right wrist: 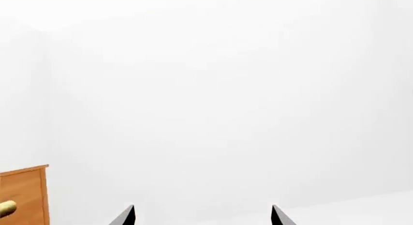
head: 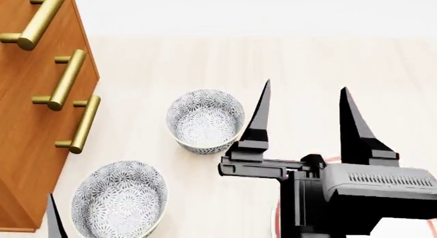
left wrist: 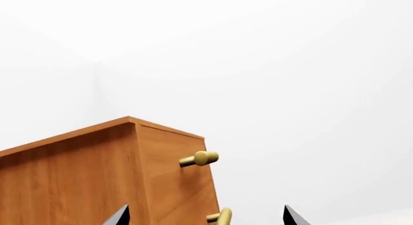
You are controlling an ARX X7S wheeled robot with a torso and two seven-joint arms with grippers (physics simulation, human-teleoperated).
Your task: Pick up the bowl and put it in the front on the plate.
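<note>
In the head view two patterned bowls stand on the pale wooden table. The bowl that sits near the middle of the frame is upright, white with a dense grey-blue flower pattern inside and outside. A second bowl of the same kind stands in the lower left of the frame, apart from the first one. Which of them is meant by "in the front" I cannot tell for sure.

The plate shows only as a thin red curved line at the lower middle-right, mostly hidden under the black right arm.

The right gripper is in the centre-right of the frame, its two pointed fingers spread wide with nothing between them. Its left finger is just beside the rim of the middle bowl. In the right wrist view only the two fingertips show at the bottom edge, apart.

The left gripper shows two separated tips in the left wrist view, holding nothing. Behind it is the wooden cabinet with brass handles, which fills the left edge of the head view.
</note>
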